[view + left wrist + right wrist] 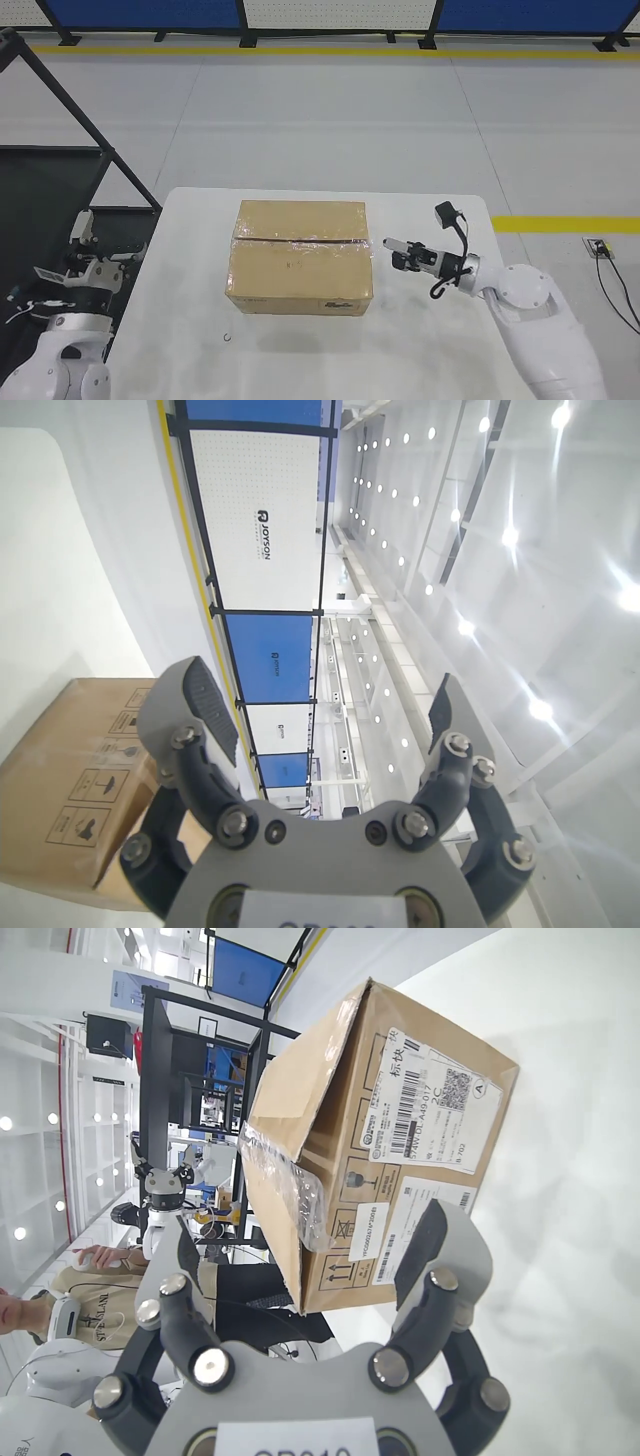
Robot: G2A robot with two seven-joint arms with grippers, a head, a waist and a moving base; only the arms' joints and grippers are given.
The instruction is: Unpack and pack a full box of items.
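Observation:
A closed cardboard box (300,260) stands in the middle of the white table (420,340), its top seam covered with clear tape. My right gripper (392,252) hovers just off the box's right end, open and holding nothing. In the right wrist view, the box (400,1128) shows its labelled end beyond the open gripper (305,1228). My left gripper (105,245) is off the table's left edge, pointing upward. It is open and empty in the left wrist view (320,695), with the box (75,775) off to one side.
A small metal ring-like bit (229,336) lies on the table in front of the box. A black frame (60,150) stands left of the table, close to the left arm. A cable and plug (598,248) lie on the floor at right.

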